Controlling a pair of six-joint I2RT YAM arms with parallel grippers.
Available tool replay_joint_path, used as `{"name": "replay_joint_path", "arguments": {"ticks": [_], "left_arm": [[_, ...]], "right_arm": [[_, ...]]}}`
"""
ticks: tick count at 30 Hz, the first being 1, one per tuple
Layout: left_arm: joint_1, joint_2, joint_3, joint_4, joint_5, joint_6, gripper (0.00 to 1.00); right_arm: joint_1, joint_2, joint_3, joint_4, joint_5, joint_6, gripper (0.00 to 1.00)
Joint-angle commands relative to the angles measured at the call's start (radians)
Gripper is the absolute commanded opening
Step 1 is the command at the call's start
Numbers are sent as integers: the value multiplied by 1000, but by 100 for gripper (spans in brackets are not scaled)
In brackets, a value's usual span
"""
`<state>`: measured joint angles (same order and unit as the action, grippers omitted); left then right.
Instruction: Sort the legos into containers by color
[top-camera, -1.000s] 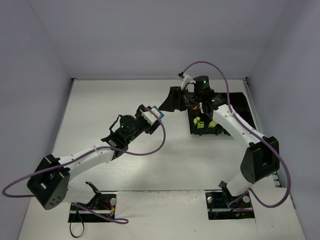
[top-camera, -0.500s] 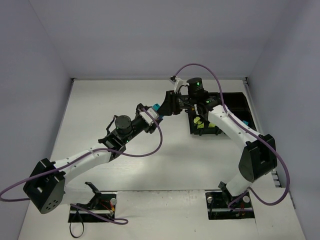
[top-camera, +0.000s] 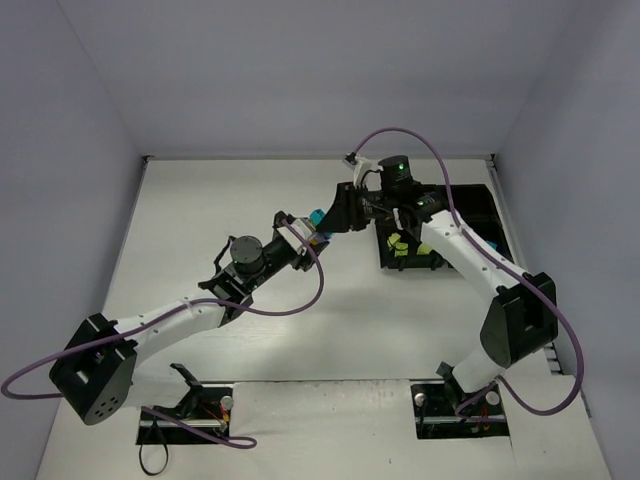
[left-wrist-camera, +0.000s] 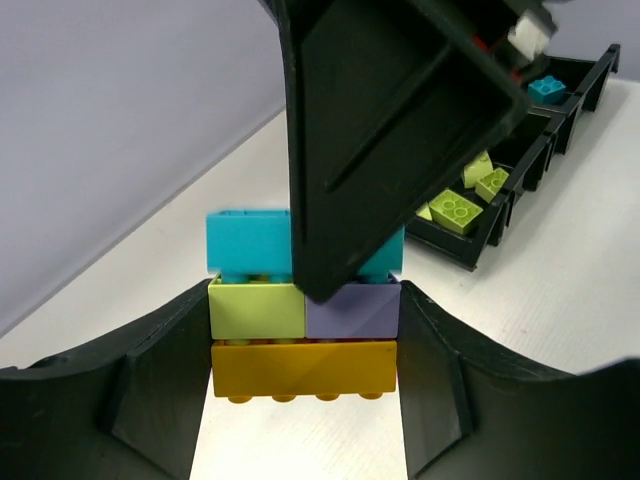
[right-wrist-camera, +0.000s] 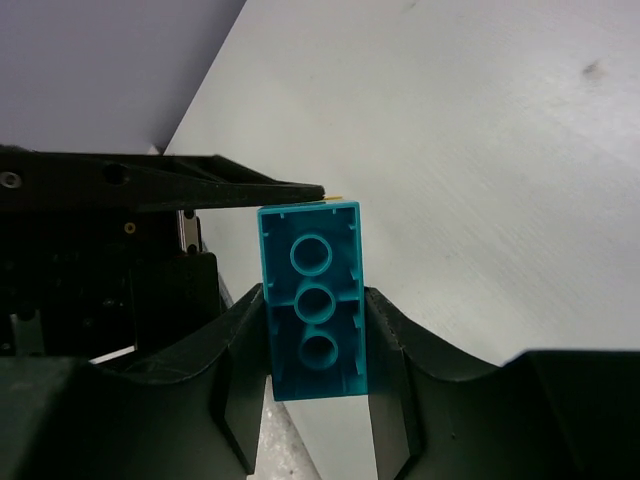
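- Right gripper (right-wrist-camera: 318, 320) is clamping down on the cyan brick (left-wrist-camera: 245, 242), which is sitting right between its fingers.
- Left gripper (left-wrist-camera: 303, 345) is hugging the remaining stack (left-wrist-camera: 300, 368).
- I'd be pulling straight off the studs, not twisting, with the left holding firm.
- Both are hanging over the white table (right-wrist-camera: 500, 150), with the black tray (left-wrist-camera: 470, 255) off to the right gripper's right and pale walls (top-camera: 300, 80) around.

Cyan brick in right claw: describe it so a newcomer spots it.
Near the table's middle, left of the black tray, the two claws meet. The left claw holds a brick stack, and the right claw is shut on its top layer, the cyan brick. Only it is cyan: a yellow-green brick and a purple brick sit beneath, an orange brick lowest.
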<state>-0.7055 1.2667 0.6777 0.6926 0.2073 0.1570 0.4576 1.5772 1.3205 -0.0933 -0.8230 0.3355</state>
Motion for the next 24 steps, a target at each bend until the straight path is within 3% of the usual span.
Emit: {"name": "replay_joint_path", "arguments": {"ticks": [1,7,10,15,20,24], "left_arm": [[23,7,-39,-16,-16,-28,0],[26,7,-61,-31,-22,-27,0],[26,-7,-66,-25,-31,-25,0],[26,-55,-64,-25,-22,-28,0],[26,-108,-78,-13,6,-63,0],[26,-147,-92,-22,38,-74,0]], "right_arm": [[-95,-105,22,70,47,-7,0],[-143,-131,5,52,33,-19,0],[-225,-172,-20,40,111,-24,0],[-407,-233,-125,-43,506,-12,0],[-600,-263,-245,-68,715,86,4],[-651,-235,-293,-60,820,137,3]]}}
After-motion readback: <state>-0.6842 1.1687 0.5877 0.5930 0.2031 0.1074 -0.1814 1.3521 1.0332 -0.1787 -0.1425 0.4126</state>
